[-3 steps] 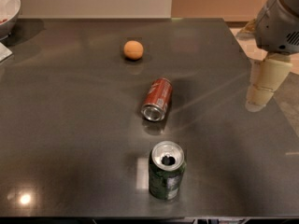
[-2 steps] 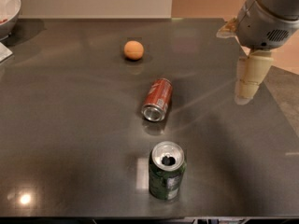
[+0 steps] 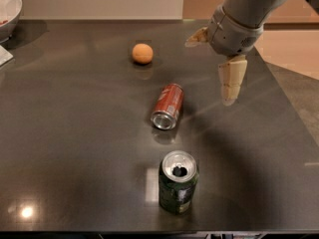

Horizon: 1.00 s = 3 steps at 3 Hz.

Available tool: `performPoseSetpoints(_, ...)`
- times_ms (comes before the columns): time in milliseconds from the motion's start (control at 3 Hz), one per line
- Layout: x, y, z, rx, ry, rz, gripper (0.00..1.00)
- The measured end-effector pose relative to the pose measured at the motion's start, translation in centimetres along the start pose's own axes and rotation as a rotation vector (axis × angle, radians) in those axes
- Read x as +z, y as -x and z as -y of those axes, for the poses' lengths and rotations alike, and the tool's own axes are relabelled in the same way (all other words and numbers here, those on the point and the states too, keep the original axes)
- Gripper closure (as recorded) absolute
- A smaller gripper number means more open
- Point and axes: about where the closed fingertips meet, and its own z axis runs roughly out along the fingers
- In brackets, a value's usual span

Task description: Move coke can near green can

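**Two cans and one spread gripper**

Gripper [image 3: 208, 72] hangs over the right part of the table [image 3: 75, 133], holding nothing. Its pale fingers [image 3: 232, 81] are spread wide: one points down and the other juts out to the left of the grey wrist. The coke can [image 3: 168, 106] lies on its side near the table's middle, left of the downward finger and apart from it, with a silver end turned toward the viewer. The green can [image 3: 178, 182] stands upright nearer the front edge, close to the coke can but not touching it, its top opened. An orange [image 3: 142, 53] rests farther back. A bowl [image 3: 7, 9] sits at the far left corner.
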Motion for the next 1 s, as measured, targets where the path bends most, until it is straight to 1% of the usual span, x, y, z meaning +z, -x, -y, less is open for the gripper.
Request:
performPoseSetpoints(333,2.6,2.4,1.9,-0.200,0.054,0.064,0.00)
performPoseSetpoints(667,4.5,4.7,3.1,-0.361,0.102,0.107,0.00)
performPoseSetpoints(1000,6.5,6.6,3.1,-0.501,0.157,0.104,0.00)
